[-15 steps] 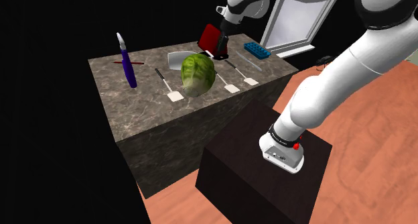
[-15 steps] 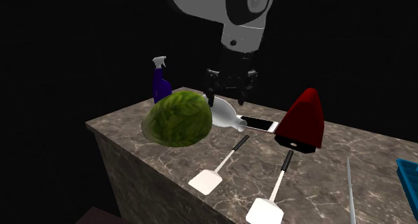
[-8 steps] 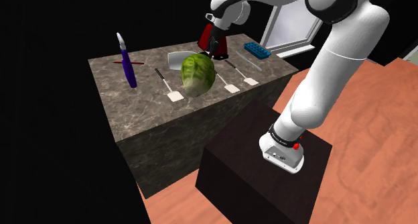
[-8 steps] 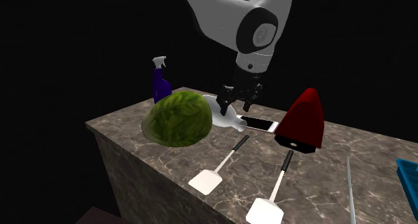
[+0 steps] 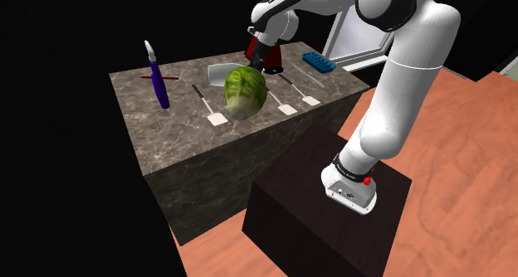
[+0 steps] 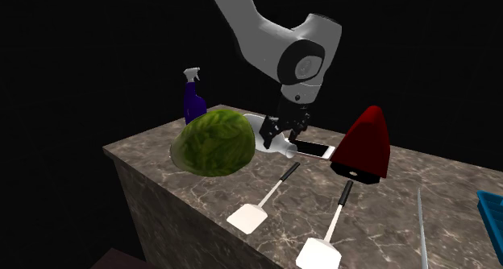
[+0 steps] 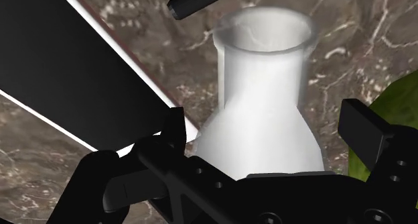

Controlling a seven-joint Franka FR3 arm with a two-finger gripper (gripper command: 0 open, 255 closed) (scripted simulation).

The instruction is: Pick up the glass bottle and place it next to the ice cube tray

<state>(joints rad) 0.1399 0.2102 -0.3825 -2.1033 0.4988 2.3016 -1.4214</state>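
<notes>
White, cloudy bottle [image 6: 284, 150] lying on its side on a marble countertop [image 6: 387, 203], a little above the centre of the second exterior view. Long axis running from upper left to lower right there. Wide base tucked behind a green cabbage [image 6: 214, 142], narrow neck and open mouth pointing lower right toward a black smartphone [image 6: 311, 150] with a white edge. Black gripper [image 6: 278, 134] low over the bottle's body, at the end of the white arm [image 6: 274, 42] at top centre.

In the wrist view, bottle [image 7: 264, 102] seen along its length, flared mouth pointing away from the hand toward a black spatula handle [image 7: 201, 0]. Two black fingers [image 7: 174, 130] spread wide, one on each side of the wide body, a thin gap on both sides, nothing clasped.

Right of the smartphone in the second exterior view, a dark red cone [image 6: 367, 142]. At upper left, behind the cabbage, a purple spray bottle [image 6: 192, 98]. Toward lower centre, two white spatulas [image 6: 247, 218] lying flat. At the far right edge, a blue ice cube tray [image 6: 492, 215], well apart from the bottle.

In the shoulder view, upper centre: gripper [image 5: 266, 62] just behind the cabbage [image 5: 246, 91], ice cube tray [image 5: 318, 64] further right.
</notes>
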